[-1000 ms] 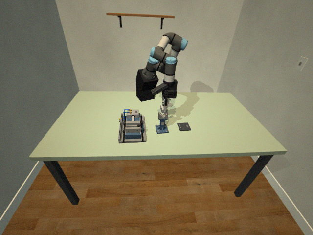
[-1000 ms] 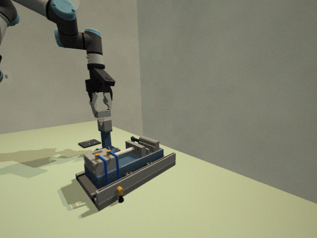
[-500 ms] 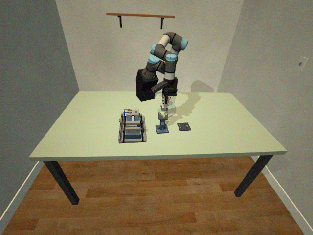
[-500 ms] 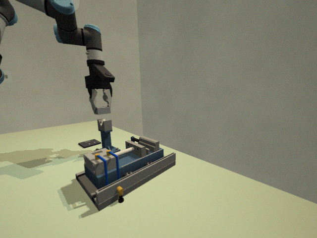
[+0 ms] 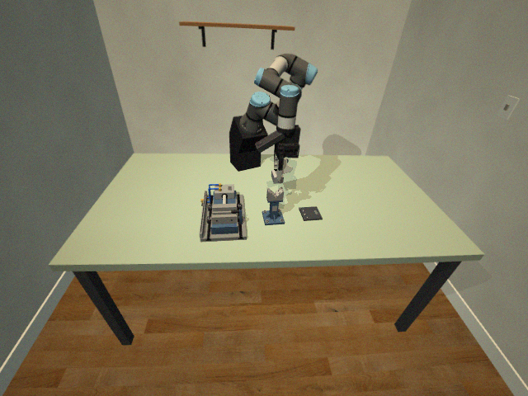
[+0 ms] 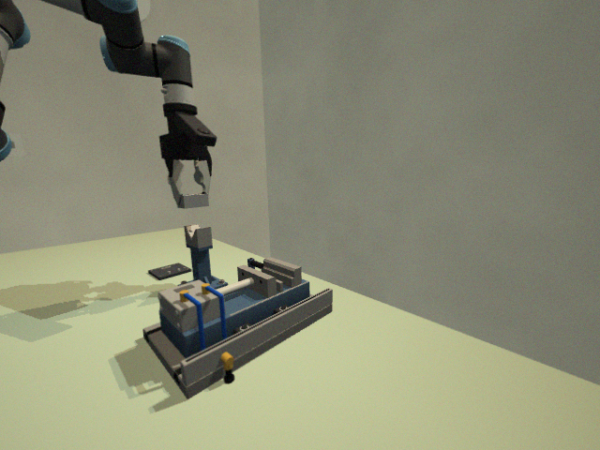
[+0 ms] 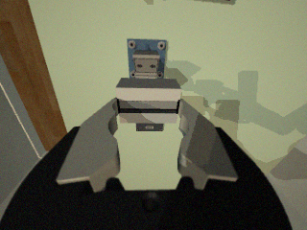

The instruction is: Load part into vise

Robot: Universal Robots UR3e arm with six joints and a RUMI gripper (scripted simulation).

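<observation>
The pincer (image 6: 190, 197) hangs in the air above the V-block (image 6: 197, 237), pointing straight down, and is clamped on the part (image 6: 193, 199), a pale grey block held across its tips. In the exterior view there is open air between the underside of the part and the top of the V-block; the two are apart, the part directly over the notch. In the wrist view the part (image 7: 149, 98) spans the gap between the two grey fingers, with a dark line running along its length on the face toward the camera; whether that line is the milled slot cannot be told. Beyond it in that view, at 12 o'clock from the part, lie the V-block's head and its blue base plate (image 7: 130, 44). In the top view the V-block (image 5: 275, 195) stands on its blue post near the middle of the pale green surface (image 5: 128, 238), with the part (image 5: 277, 175) at 12 o'clock from it. The vise (image 5: 222, 211) sits at 9 o'clock from the V-block, just beside it, and its jaws stand apart with nothing seen between them. The infeed plate (image 5: 309, 213), a dark flat square, lies at 3 o'clock from the V-block and carries nothing. In the exterior view the vise (image 6: 242, 309) shows its air cylinder with two blue hoses (image 6: 196, 317) at the near end.
</observation>
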